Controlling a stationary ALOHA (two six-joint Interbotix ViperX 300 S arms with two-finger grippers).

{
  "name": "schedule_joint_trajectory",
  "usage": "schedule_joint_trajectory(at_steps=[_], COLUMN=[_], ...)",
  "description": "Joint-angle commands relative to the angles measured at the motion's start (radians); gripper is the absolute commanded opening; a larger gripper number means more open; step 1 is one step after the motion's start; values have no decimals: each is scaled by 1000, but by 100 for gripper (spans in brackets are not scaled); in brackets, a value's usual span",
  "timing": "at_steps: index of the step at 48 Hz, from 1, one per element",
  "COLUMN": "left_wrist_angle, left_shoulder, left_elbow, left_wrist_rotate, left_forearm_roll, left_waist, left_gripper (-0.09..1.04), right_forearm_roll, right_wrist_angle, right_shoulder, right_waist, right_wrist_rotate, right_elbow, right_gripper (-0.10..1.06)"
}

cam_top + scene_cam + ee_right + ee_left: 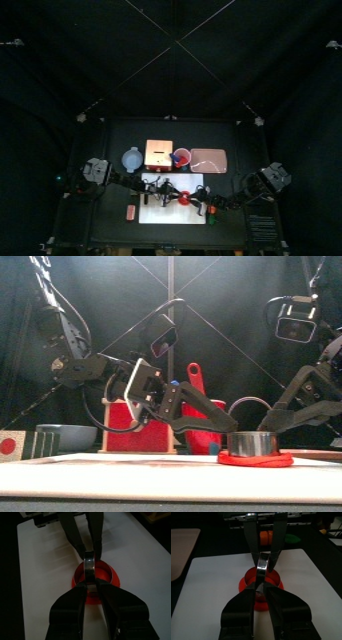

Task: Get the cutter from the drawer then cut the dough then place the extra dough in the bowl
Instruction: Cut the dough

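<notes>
Front view shows the round metal cutter (251, 443) standing upright on the red dough (254, 460), which lies flat on the white cutting board (107, 463). My left gripper (222, 440) reaches in low from the left and meets the cutter's left side. My right gripper (275, 423) comes down from the right onto its other side. In both wrist views my jaws are drawn together to a thin gap, pinching the cutter's arched handle. Each pair faces the other across the metal ring, and the dough shows red all around the base. From the top, both grippers meet over the board's middle, near the table's front. Behind the board, in a row toward the back, stand the blue-grey bowl (131, 158) at the left, the wooden box (159, 152) just beside it, then the red cup (181, 155) and the pink tray (210, 158). The bowl is well apart from the dough.
</notes>
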Motion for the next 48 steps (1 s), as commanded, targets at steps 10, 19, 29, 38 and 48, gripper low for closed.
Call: schedule_joint_trajectory(at_steps=[10, 19, 29, 38, 48], left_wrist_angle=[28, 28, 28, 28, 28], left_shoulder=[-26, -74, -103, -106, -98], left_elbow=[12, 20, 23, 25, 25], left_wrist_rotate=[11, 32, 46, 48, 48], left_forearm_roll=[2, 5, 5, 6, 5], left_waist=[2, 2, -2, -3, -5], left_gripper=[72, 72, 72, 71, 66], right_forearm_roll=[-28, -60, -84, -121, -167], right_wrist_angle=[15, 14, 14, 14, 15], right_shoulder=[-29, -48, -66, -95, -118], right_waist=[-21, -38, -63, -86, -110], right_wrist_rotate=[2, 2, 2, 2, 5], right_elbow=[-5, -2, -3, -8, -15], right_gripper=[78, 80, 80, 80, 80])
